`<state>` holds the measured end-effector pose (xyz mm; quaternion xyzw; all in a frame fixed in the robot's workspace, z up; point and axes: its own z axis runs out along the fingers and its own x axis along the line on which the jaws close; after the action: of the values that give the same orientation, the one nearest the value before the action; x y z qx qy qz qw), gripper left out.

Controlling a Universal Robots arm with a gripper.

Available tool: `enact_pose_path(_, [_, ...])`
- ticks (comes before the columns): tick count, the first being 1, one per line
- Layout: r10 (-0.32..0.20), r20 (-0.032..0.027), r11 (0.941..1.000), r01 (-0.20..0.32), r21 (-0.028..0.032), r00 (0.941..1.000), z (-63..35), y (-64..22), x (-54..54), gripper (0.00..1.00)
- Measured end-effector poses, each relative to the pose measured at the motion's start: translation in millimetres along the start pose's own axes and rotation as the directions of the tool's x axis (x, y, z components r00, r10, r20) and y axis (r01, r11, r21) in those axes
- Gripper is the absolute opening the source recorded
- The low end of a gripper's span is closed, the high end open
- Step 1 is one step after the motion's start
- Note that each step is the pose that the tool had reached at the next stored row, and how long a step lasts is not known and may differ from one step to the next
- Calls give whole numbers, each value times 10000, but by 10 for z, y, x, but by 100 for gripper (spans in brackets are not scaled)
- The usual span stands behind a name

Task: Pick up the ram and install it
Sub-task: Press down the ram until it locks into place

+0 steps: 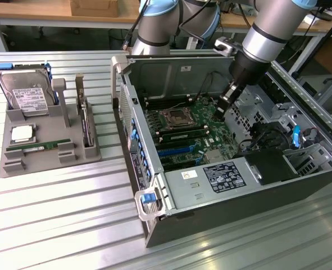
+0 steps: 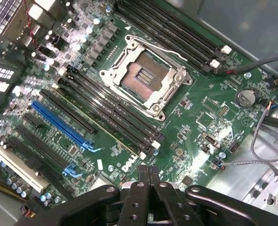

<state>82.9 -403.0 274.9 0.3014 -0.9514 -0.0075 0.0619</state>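
One ram lies flat in the front slot of the grey holder, well apart from the case and from the gripper. Its long axis runs across the holder, roughly from the exterior view's left to the exterior view's right, with the right end sitting a touch higher in the picture. You see it as a thin green strip with a pale label on the left part and darker chips along the rest; finer print you cannot read.

Behind it in the same holder sit a drive, standing tilted, and a square chip lying flat. A card stands on edge at the holder's right side.

Your arm reaches down into the open case, and the gripper hangs over the board, near its far right part in the exterior view. In the wrist view the fingers are pressed together with nothing between them. Below them you look at the board: the open socket sits in the middle, with long black slots on either side of it. A blue slot lies further out, parallel to them.

The gripper touches nothing that you can see; the ram rests untouched in the holder.
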Motion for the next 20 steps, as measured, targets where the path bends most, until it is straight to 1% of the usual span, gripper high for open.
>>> enact_pose_path(1, [104,0,9999,-104,-5,9999,0,0,0,11])
enact_pose_path(3, [583,4,9983,-583,-31,9983,2,0,0,11])
enact_pose_path(6, [1149,-3,9934,-1149,-45,9934,4,0,0,11])
enact_pose_path(7, [1344,-4,9909,-1344,-52,9909,4,0,-1,11])
enact_pose_path(10, [2175,-13,9760,-2175,-80,9761,8,0,-1,11])
enact_pose_path(12, [2666,-21,9638,-2666,-92,9638,11,-1,-1,11])
enact_pose_path(14, [2895,-26,9571,-2895,-93,9572,12,-1,-1,11])
enact_pose_path(15, [3076,-30,9515,-3076,-95,9515,13,-1,-1,11])
enact_pose_path(16, [3283,-35,9445,-3283,-96,9446,14,-1,-1,11])
enact_pose_path(17, [3526,-41,9357,-3526,-96,9358,16,-1,-2,11])
enact_pose_path(20, [4106,-55,9117,-4107,-102,9118,20,-1,-2,11])
